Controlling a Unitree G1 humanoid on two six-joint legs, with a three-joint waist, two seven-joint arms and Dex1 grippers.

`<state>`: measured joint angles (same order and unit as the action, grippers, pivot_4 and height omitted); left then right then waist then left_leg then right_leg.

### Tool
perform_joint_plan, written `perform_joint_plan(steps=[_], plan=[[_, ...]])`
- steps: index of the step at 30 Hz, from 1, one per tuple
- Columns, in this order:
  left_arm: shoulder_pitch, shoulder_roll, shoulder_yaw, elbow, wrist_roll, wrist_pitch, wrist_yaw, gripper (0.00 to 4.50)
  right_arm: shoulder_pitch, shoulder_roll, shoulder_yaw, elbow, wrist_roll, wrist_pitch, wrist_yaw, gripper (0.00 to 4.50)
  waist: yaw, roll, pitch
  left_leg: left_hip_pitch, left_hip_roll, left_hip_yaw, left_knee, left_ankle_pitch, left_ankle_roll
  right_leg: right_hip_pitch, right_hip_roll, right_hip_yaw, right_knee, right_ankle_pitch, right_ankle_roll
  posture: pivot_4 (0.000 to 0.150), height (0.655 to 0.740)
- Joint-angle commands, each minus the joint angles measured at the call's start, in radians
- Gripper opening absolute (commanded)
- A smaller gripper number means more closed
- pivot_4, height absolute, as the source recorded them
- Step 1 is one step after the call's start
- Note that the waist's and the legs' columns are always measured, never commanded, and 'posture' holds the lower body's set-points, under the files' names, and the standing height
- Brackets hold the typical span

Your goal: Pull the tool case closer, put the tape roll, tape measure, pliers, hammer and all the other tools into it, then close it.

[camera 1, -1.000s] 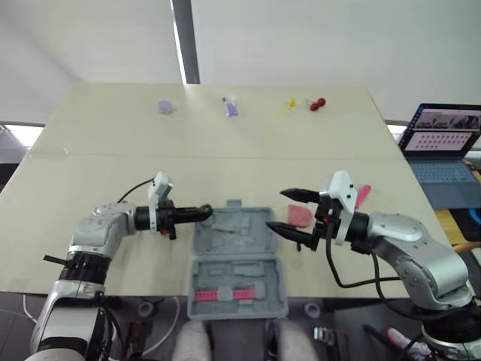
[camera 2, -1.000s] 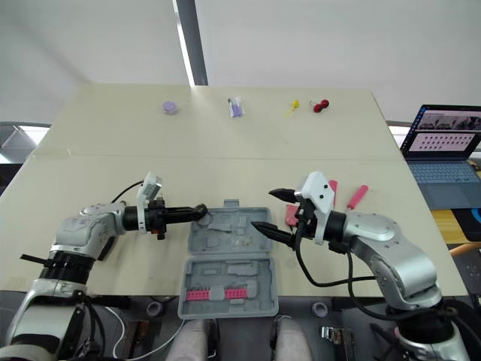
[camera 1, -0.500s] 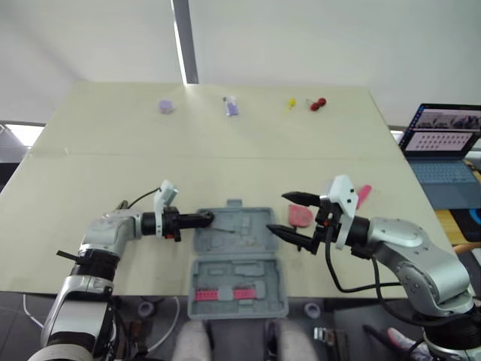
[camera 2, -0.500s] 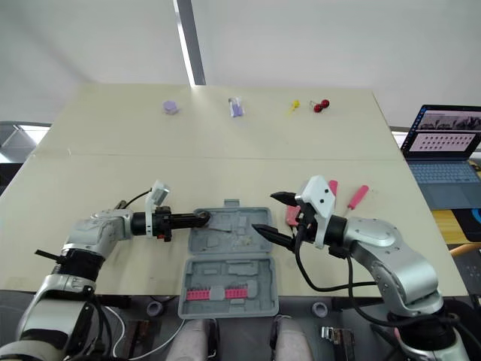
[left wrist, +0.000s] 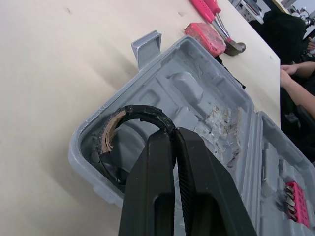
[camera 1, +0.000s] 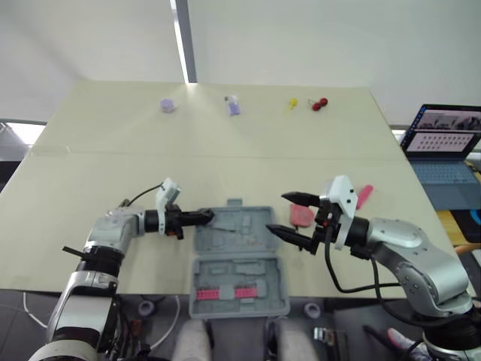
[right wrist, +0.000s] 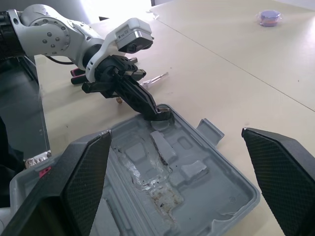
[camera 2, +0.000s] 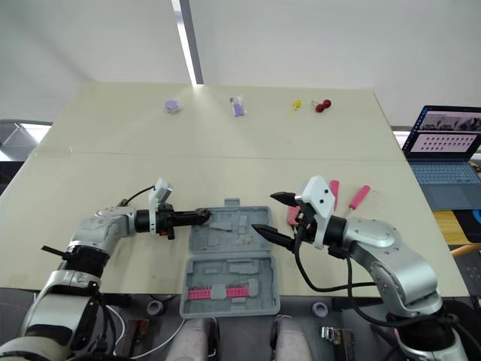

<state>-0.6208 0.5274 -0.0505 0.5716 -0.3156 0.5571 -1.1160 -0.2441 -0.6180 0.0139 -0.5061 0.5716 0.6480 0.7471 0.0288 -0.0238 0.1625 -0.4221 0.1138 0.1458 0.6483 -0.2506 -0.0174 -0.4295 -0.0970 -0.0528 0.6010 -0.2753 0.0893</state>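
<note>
The grey tool case (camera 1: 237, 248) lies open near the table's front edge, with a red bit holder (camera 1: 224, 294) in its near half. My left gripper (camera 1: 207, 216) is shut on the black tape roll (left wrist: 140, 112), which sits in the far half's left corner pocket. My right gripper (camera 1: 278, 212) hangs open just off the case's right side with nothing between its fingers. Beyond it lie the red tape measure (camera 1: 301, 216) and the pink-handled tools (camera 2: 359, 196), among them the hammer (left wrist: 231, 45).
Small purple items (camera 1: 167, 106) (camera 1: 232, 106), a yellow piece (camera 1: 289, 104) and a red one (camera 1: 319, 104) lie along the table's far edge. A laptop (camera 1: 443, 143) stands off the table to the right. A person's arm (left wrist: 295, 88) appears in the left wrist view.
My left forearm has sunk lower toward the table while its fingertips stayed at the case's left corner. The right gripper has hardly moved and stays open.
</note>
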Motion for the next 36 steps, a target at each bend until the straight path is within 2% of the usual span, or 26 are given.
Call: perform_joint_plan(steps=[1,17,18,19,21,27,36], plan=[[-0.013,0.002,0.004,0.009,0.014,-0.024,-0.005,0.09,0.002,0.004,-0.020,-0.039,0.008,-0.017,-0.011,4.50,0.000,0.000,0.000,0.000,0.000,0.000,0.000,0.000,0.000,0.000,0.000,0.000,0.000,0.000,0.000,0.150,0.7400],[-0.035,-0.019,-0.004,0.063,0.065,-0.092,0.002,0.09,-0.002,0.005,-0.021,-0.035,0.005,-0.017,-0.012,4.50,0.001,0.000,0.000,0.000,0.000,0.000,0.000,0.000,0.000,0.000,0.000,0.000,0.000,0.000,0.000,0.150,0.7400],[-0.035,-0.019,-0.004,0.062,0.067,-0.095,0.003,0.76,-0.002,0.005,-0.021,-0.034,0.004,-0.017,-0.012,4.50,0.001,0.000,0.000,0.000,0.000,0.000,0.000,0.000,0.000,0.000,0.000,0.000,0.000,0.000,0.000,0.150,0.7400],[-0.034,-0.020,-0.005,0.060,0.069,-0.099,0.004,1.08,-0.002,0.005,-0.021,-0.034,0.004,-0.017,-0.012,4.50,0.001,0.000,0.000,0.000,0.000,0.000,0.000,0.000,0.000,0.000,0.000,0.000,0.000,0.000,0.000,0.150,0.7400],[-0.033,-0.020,-0.005,0.062,0.074,-0.111,0.002,2.02,-0.003,0.004,-0.021,-0.034,0.004,-0.017,-0.011,4.50,0.001,0.000,0.000,0.000,0.000,0.000,0.000,0.000,0.000,0.000,0.000,0.000,0.000,0.000,0.001,0.150,0.7400],[-0.023,-0.012,-0.002,0.050,0.080,-0.121,-0.010,2.02,-0.008,0.004,-0.020,-0.032,0.006,-0.015,-0.009,4.50,0.001,0.000,0.000,0.000,0.000,0.000,0.001,0.000,0.000,0.000,0.000,0.000,0.001,0.001,0.001,0.150,0.7400],[0.010,0.023,0.040,-0.085,0.036,-0.068,-0.016,2.02,-0.010,0.003,-0.022,-0.032,0.012,-0.013,-0.007,4.50,0.003,0.000,0.000,0.000,0.000,-0.001,0.001,0.000,0.000,0.000,0.000,-0.001,0.001,0.001,0.001,0.150,0.7400]])
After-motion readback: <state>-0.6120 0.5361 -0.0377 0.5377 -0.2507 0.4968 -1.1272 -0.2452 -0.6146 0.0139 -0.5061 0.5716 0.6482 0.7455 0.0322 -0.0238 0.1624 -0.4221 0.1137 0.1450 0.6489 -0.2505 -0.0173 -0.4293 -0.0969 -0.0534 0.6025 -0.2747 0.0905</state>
